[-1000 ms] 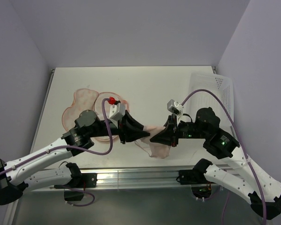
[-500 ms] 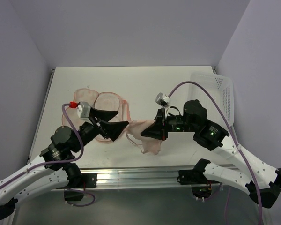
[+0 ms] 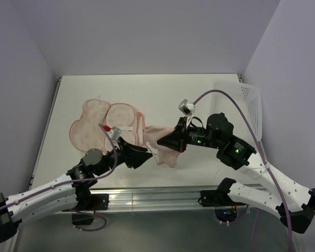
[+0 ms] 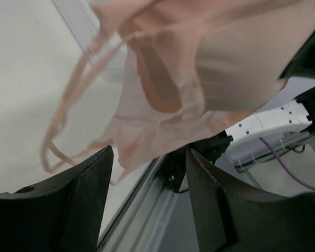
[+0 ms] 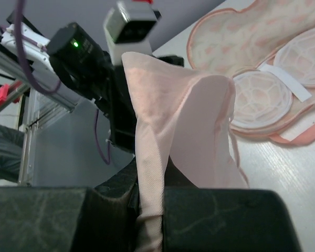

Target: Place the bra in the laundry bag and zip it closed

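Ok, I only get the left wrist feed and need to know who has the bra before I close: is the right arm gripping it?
Observer: Yes. The right wrist view shows the bra pinched between the right fingers.
Operator: Is the laundry bag open?
Observer: Yes. The top view shows the laundry bag lying open flat on the table, pale lining up.
Operator: Is the bra over it?
Observer: Not really; it hangs mostly just right of the bag.
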